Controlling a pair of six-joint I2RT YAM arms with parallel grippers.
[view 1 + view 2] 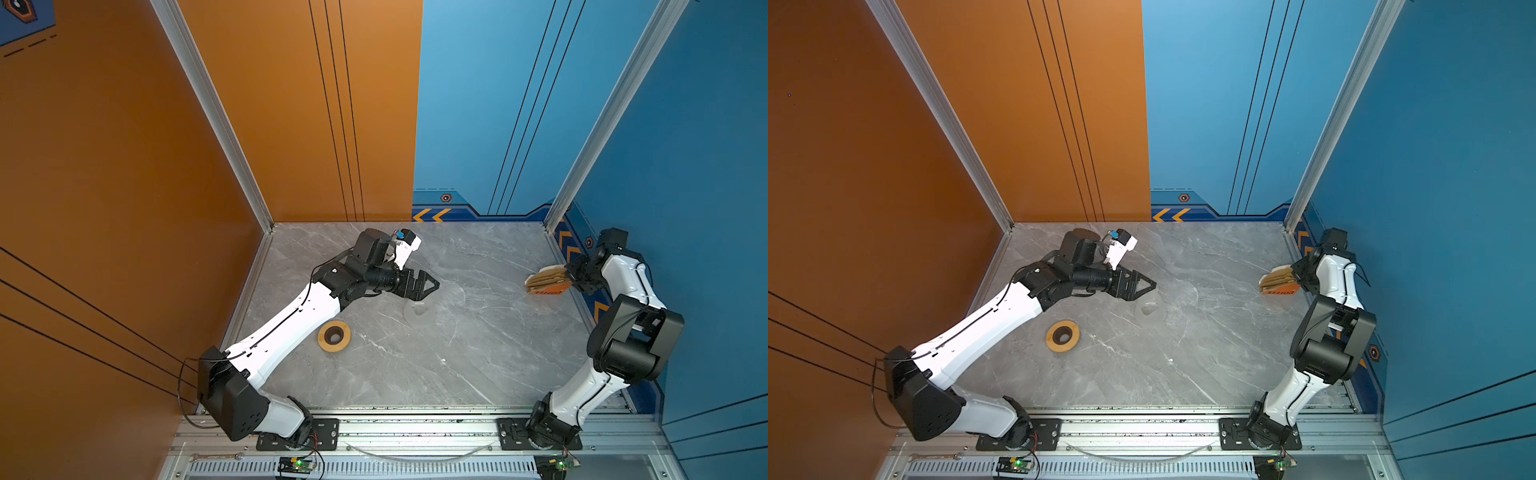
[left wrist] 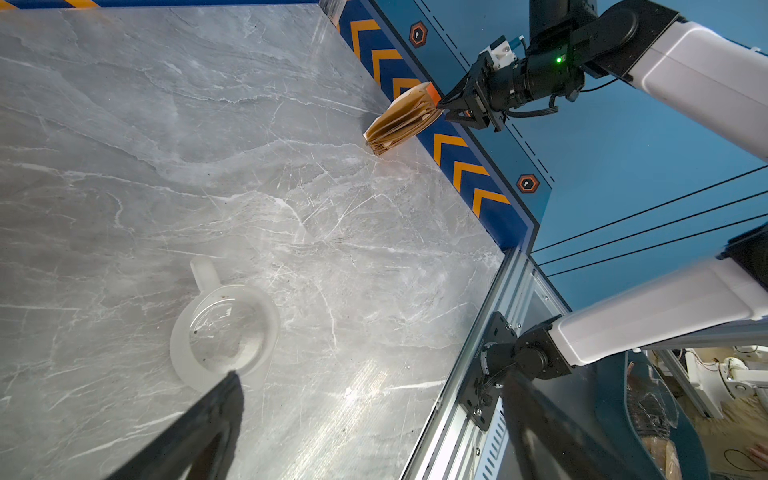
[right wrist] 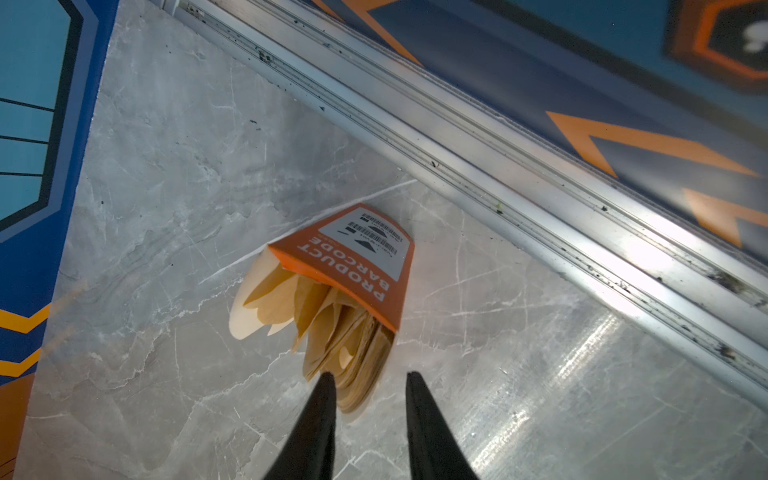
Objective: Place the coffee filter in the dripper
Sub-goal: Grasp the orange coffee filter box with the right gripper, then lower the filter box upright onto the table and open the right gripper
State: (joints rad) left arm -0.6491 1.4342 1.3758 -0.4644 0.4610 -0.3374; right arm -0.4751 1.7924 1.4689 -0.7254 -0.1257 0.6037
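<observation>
You have a wide bare stretch of the marble tabletop [image 1: 478, 353] through the middle and along the near side. Left of it, the translucent jug [image 1: 417, 311] stands just beside the wide-spread left gripper [image 1: 433, 286], and the wooden ring [image 1: 333, 336] lies close against the left arm [image 1: 291, 328]. At the far right the filter bundle [image 3: 332, 307] sits near the aluminium rail [image 3: 498, 174], with only a narrow strip of marble between them

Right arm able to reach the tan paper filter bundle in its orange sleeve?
Probably yes: the right gripper hangs above and just short of the tan filter bundle, jaws apart, nothing between.
</observation>
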